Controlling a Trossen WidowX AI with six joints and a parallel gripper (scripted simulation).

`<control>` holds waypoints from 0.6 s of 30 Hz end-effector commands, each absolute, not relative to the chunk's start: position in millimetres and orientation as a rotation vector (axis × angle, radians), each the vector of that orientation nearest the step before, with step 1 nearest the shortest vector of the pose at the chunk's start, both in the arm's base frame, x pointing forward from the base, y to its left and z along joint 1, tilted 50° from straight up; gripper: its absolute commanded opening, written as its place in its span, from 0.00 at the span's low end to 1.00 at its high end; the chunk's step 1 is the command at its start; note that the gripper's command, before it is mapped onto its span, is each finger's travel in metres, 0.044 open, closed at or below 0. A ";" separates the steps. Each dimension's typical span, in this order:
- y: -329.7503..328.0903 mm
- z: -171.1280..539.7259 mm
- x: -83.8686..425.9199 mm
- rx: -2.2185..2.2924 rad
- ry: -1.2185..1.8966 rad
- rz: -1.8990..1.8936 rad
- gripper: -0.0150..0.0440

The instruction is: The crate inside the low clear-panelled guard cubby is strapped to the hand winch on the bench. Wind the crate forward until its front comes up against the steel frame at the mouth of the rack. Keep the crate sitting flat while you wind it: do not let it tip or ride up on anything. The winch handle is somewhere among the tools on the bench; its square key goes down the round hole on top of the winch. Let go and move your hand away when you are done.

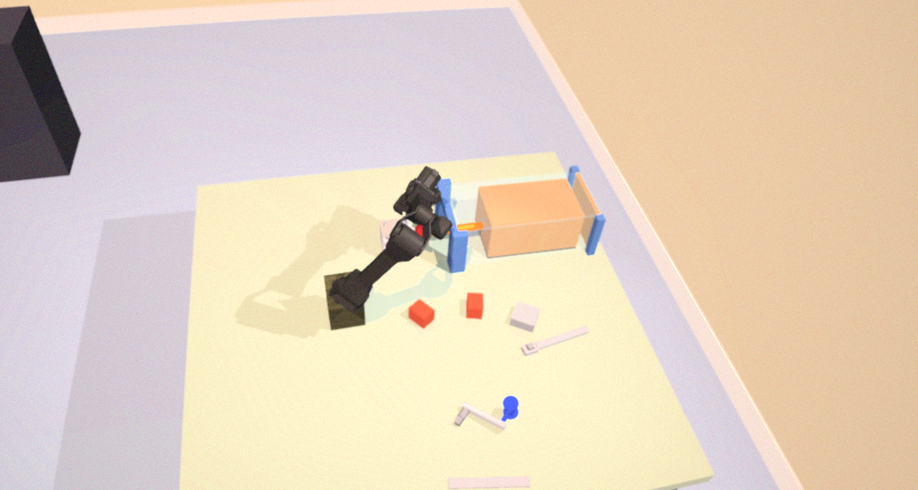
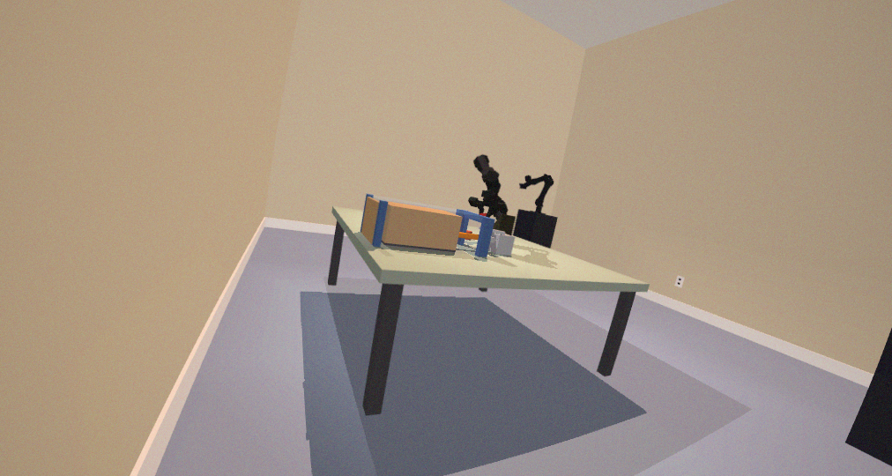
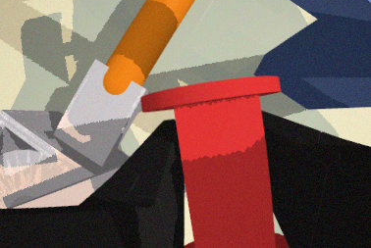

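The orange-brown crate [image 1: 530,202] [image 2: 421,226] sits flat in the clear-panelled cubby, with a gap between its front and the blue frame [image 1: 460,252] [image 2: 485,238] at the mouth. An orange strap [image 1: 469,226] [image 2: 468,235] [image 3: 162,14] runs from the crate through the frame to the pale grey winch [image 1: 387,231] [image 2: 504,245] [image 3: 25,180]. My gripper [image 3: 209,125] is shut on the red flanged grip of the winch handle, beside the winch. The red also shows in the top view below my wrist. The handle's arm and key are hidden, so their seating in the hole cannot be seen.
Two red blocks [image 1: 421,313] [image 1: 474,305], a grey block [image 1: 525,316] and a ratchet-like tool [image 1: 556,340] lie on the bench. A crank with a blue knob [image 1: 483,416] and a flat bar [image 1: 489,483] lie farther toward the near edge. The frame stands close beside my arm.
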State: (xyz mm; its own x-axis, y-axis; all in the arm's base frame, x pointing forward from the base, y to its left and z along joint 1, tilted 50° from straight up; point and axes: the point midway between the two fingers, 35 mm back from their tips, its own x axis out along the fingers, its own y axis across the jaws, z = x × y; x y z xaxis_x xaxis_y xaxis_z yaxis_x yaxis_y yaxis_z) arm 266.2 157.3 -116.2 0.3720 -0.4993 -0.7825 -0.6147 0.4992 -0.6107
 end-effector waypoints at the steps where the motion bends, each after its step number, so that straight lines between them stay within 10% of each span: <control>1: 158.9 -121.2 269.1 -1.126 1.267 0.098 0.25; 18: 169.5 -132.4 277.5 -1.125 1.266 0.098 0.25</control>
